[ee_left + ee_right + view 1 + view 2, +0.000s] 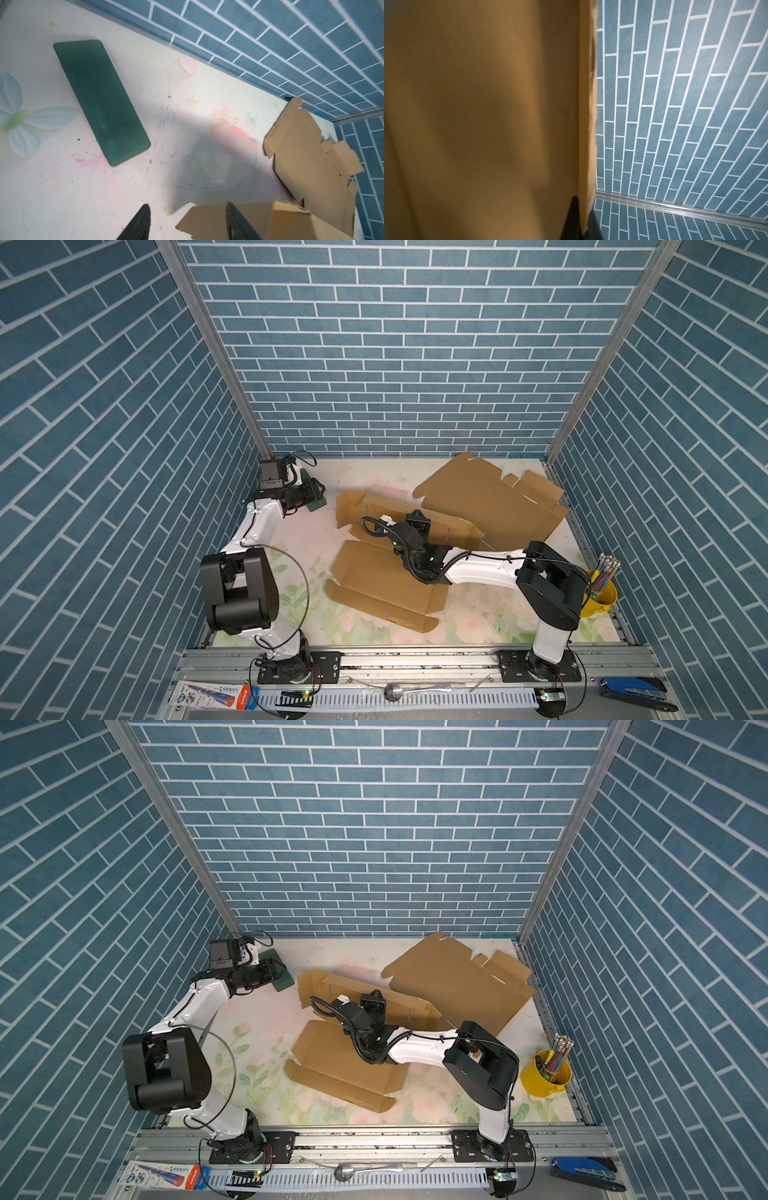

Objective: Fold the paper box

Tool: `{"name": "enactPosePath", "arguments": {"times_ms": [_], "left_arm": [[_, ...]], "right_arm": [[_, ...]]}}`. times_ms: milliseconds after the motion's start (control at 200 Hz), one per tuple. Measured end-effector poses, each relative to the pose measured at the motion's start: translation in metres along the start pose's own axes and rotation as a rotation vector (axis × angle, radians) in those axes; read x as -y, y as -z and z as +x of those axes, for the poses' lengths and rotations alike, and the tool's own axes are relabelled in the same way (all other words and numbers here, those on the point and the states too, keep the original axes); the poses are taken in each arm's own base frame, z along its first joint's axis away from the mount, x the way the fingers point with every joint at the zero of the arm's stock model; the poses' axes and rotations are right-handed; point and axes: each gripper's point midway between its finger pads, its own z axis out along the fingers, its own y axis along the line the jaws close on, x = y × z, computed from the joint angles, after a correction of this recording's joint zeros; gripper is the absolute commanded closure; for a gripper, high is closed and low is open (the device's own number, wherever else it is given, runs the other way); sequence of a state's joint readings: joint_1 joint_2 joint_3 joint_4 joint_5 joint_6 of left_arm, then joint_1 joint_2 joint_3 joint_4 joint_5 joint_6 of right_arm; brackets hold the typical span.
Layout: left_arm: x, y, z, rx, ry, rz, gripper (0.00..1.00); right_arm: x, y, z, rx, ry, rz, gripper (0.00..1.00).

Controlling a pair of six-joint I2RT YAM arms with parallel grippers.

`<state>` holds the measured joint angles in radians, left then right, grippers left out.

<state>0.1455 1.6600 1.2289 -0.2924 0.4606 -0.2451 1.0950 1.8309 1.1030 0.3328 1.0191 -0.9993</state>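
Observation:
The brown paper box (382, 585) (340, 1065) lies partly folded mid-table, its near panel flat and a long wall (451, 526) raised behind it. My right gripper (417, 517) (374, 999) reaches across the box and is shut on the top edge of that wall. In the right wrist view the cardboard (488, 104) fills the left half of the frame, pinched between the closed right gripper (583, 209). My left gripper (320, 489) (283, 969) hangs open at the back left, just off the box's left flap. In the left wrist view a box corner (207, 220) lies between the spread left gripper (187, 204), untouched.
A flat dark green case (101, 99) (316, 502) lies by the left gripper. A second, unfolded cardboard sheet (494, 497) (307, 153) covers the back right. A yellow bucket of pencils (600, 597) stands at the right edge. Tiled walls close in three sides.

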Motion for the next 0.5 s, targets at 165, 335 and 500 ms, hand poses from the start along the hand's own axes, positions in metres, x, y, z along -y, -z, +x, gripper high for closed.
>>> {"name": "enactPosePath", "arguments": {"times_ms": [165, 335, 500], "left_arm": [[-0.011, -0.038, 0.014, -0.048, -0.03, 0.033, 0.43], [0.008, -0.051, 0.03, -0.095, -0.124, 0.114, 0.45], [0.038, -0.052, 0.042, -0.123, -0.189, 0.217, 0.46]], "right_arm": [[0.0, 0.003, 0.001, 0.033, 0.005, 0.009, 1.0], [0.001, 0.007, 0.001, 0.069, 0.02, 0.018, 1.0], [0.008, 0.004, -0.001, 0.084, 0.038, 0.039, 1.0]]}}
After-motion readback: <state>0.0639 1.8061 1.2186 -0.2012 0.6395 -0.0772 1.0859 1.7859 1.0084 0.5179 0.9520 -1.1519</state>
